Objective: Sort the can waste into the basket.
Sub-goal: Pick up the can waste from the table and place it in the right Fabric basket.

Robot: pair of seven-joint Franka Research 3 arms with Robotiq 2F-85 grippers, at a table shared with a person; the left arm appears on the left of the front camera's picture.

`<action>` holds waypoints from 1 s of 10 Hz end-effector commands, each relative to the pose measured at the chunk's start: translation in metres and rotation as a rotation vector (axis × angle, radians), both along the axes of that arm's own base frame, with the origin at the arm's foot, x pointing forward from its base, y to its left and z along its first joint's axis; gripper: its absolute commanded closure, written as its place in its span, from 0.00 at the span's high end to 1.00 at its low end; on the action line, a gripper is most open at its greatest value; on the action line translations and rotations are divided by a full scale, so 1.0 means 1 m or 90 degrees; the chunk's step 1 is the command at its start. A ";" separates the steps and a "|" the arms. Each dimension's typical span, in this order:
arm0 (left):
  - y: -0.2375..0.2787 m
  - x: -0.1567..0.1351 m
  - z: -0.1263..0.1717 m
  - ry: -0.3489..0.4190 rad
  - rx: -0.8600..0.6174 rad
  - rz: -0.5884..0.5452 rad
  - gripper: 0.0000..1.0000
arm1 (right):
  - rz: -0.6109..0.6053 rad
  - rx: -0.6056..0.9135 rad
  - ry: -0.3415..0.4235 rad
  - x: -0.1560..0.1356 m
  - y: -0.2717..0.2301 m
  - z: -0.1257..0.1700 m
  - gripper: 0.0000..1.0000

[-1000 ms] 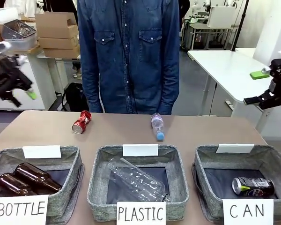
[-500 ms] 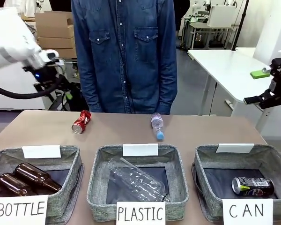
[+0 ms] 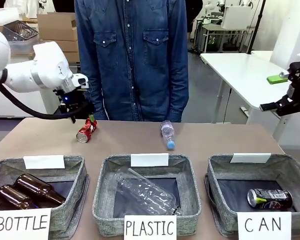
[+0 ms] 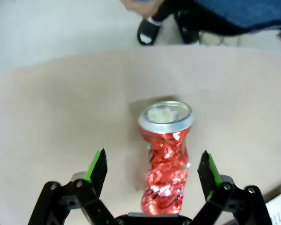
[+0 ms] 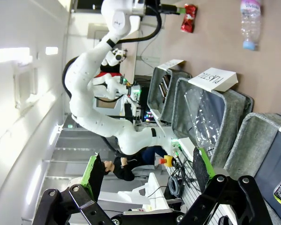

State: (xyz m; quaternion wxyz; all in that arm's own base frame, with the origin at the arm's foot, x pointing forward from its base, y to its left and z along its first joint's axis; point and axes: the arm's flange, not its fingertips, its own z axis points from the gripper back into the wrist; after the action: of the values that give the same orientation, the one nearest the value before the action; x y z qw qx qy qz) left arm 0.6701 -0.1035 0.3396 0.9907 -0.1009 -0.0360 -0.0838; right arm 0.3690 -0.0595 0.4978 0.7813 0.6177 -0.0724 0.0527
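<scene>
Left gripper (image 3: 88, 118): it has swung in from 9 o'clock since half a second earlier and now hangs directly over the red can (image 3: 86, 130). The fingers are wide, one on either side of the can in the left wrist view, with clear gaps. The red can lies dented on its side at 11 o'clock on the desk (image 3: 215, 137), unmoved. Right gripper (image 3: 273, 93): position unchanged at 3 o'clock, beyond the desk edge, fingers wide and holding nothing. The black can (image 3: 269, 198) lies in the CAN basket (image 3: 295, 172) at 5 o'clock, as before.
</scene>
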 end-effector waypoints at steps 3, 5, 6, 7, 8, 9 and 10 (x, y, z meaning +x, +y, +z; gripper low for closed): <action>-0.015 -0.001 -0.013 0.036 0.020 -0.013 1.00 | 0.008 -0.001 -0.010 -0.001 -0.003 0.001 1.00; -0.016 -0.005 -0.017 0.046 0.034 -0.001 1.00 | 0.008 -0.001 -0.010 -0.001 -0.003 0.001 1.00; -0.018 -0.007 -0.020 0.044 0.039 -0.004 0.41 | 0.008 -0.001 -0.010 -0.001 -0.003 0.001 1.00; -0.019 -0.009 -0.020 0.047 0.040 -0.001 0.40 | 0.008 -0.001 -0.010 -0.001 -0.003 0.001 1.00; -0.020 -0.010 -0.021 0.041 0.041 0.000 0.00 | 0.008 -0.001 -0.010 -0.001 -0.003 0.001 1.00; -0.020 -0.011 -0.020 0.043 0.038 -0.001 0.00 | 0.008 -0.001 -0.010 -0.001 -0.003 0.001 1.00; -0.019 -0.012 -0.020 0.043 0.038 -0.001 0.00 | 0.008 -0.001 -0.010 -0.001 -0.003 0.001 1.00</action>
State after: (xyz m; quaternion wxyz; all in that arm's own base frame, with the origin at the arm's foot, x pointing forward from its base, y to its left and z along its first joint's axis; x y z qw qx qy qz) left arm 0.6630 -0.1225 0.3167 0.9919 -0.0892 -0.0018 -0.0905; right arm 0.3690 -0.0595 0.4978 0.7813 0.6177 -0.0724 0.0527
